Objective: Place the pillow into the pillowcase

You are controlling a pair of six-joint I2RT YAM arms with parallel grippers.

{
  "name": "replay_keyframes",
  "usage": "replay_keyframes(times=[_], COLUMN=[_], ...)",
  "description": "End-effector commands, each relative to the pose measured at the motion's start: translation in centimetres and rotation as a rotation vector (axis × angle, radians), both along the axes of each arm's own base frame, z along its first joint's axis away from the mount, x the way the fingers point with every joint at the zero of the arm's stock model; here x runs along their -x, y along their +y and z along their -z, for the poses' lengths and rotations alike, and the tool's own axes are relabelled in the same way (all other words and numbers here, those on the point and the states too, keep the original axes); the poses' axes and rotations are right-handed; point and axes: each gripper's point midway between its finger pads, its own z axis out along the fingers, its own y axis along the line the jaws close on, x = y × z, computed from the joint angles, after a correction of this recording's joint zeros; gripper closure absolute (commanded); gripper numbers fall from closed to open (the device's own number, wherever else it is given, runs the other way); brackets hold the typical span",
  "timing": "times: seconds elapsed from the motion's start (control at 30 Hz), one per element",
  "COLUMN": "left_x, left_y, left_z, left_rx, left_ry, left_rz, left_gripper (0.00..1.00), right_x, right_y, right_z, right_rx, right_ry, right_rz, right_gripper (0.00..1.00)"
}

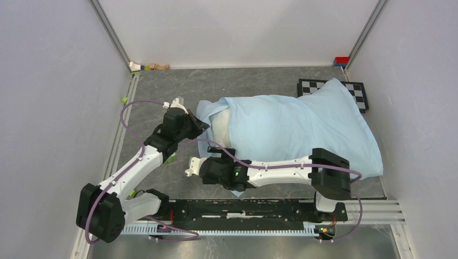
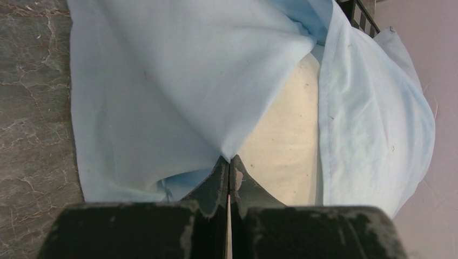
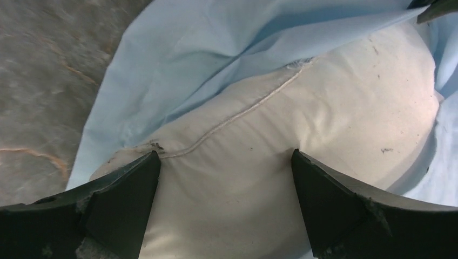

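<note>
The left claw point(image 2: 229, 172), pressed together, pinches the limp light-blue fabric pillowcase point(image 2: 162, 81) at its open edge. The right claw point(image 3: 226, 183), spread, straddles the exposed end of the plump off-white pillow point(image 3: 302, 108). Both lie on a grey marbled bench point(image 1: 216, 86) between plain white walls point(image 1: 48, 81).

One pillow point(image 1: 222, 127), one pillowcase point(image 1: 302, 124), one checkerboard point(image 1: 359, 93), and two pincers: left pincer point(image 2: 229, 162), right pincer point(image 3: 226, 156).
</note>
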Motion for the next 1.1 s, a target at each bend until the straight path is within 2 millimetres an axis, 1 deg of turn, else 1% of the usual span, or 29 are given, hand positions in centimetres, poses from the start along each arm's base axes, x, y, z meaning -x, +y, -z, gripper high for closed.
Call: replay_keyframes(times=[0.0,0.03,0.07,0.1,0.13,0.17,0.2,0.23,0.3,0.37,0.4,0.47,0.5,0.63,0.77,0.8,0.9,0.97,1.07], left_x=[-0.3,-0.3,-0.4,-0.3,-0.3,-0.2,0.0,0.3,0.9,1.5,1.9,2.4,2.7,3.7,4.3,4.2,3.8,3.5,3.2], left_y=[0.1,0.1,0.1,0.1,0.0,-0.1,-0.2,-0.3,-0.3,-0.2,-0.2,-0.2,-0.2,0.0,-1.5,-1.8,-2.1,-2.1,-1.8], left_z=[-0.6,-0.7,-0.8,-0.9,-1.0,-1.0,-0.9,-0.6,0.4,1.5,2.0,2.4,2.6,3.7,4.4,4.4,5.6,6.4,6.8], left_rx=[-0.001,-0.001,0.000,0.000,0.000,0.001,0.001,0.002,-0.001,-0.005,-0.006,-0.006,-0.008,-0.012,-0.029,-0.034,-0.075,-0.077,-0.099], left_ry=[-0.033,-0.033,-0.034,-0.036,-0.034,-0.029,-0.021,-0.011,0.011,0.034,0.042,0.046,0.048,0.070,0.083,0.080,0.101,0.116,0.108], left_rz=[0.018,0.019,0.022,0.026,0.032,0.039,0.048,0.056,0.071,0.075,0.080,0.080,0.075,0.043,0.051,0.042,-0.009,-0.049,-0.114], left_gripper=[0.98,0.98,0.98,0.98,0.98,0.98,0.98,0.98,0.96,0.79,0.73,0.63,0.58,0.52,0.50,0.50,0.50,0.50,0.49], right_x=[-2.4,-2.8,-3.2,-3.7,-4.1,-4.7,-5.0,-5.5,-5.8,-5.8,-5.9,-5.9,-5.8,-5.9,-5.6,-5.6,-5.7,-5.7,-5.6], right_y=[-2.5,-2.8,-2.9,-2.9,-2.7,-2.5,-2.0,-1.7,-0.7,-0.1,-0.1,0.2,0.4,0.5,0.8,0.8,0.7,0.6,0.5], right_z=[-0.5,-0.1,0.1,-0.3,-0.7,-1.8,-2.7,-4.4,-7.1,-9.3,-10.1,-11.1,-11.5,-12.5,-13.1,-13.1,-13.5,-13.8,-14.2], right_rx=[0.136,0.156,0.161,0.141,0.095,0.029,-0.053,-0.161,-0.368,-0.524,-0.566,-0.617,-0.633,-0.672,-0.703,-0.704,-0.709,-0.715,-0.739], right_ry=[-0.152,-0.162,-0.163,-0.155,-0.132,-0.108,-0.065,-0.024,0.077,0.156,0.168,0.193,0.199,0.207,0.221,0.221,0.213,0.212,0.223], right_rz=[0.114,0.129,0.146,0.169,0.187,0.206,0.211,0.216,0.189,0.151,0.147,0.130,0.124,0.127,0.113,0.112,0.117,0.114,0.129], right_gripper=[0.08,0.21,0.43,0.62,0.79,0.95,1.00,1.00,1.00,1.00,1.00,1.00,1.00,1.00,1.00,1.00,1.00,1.00,1.00])
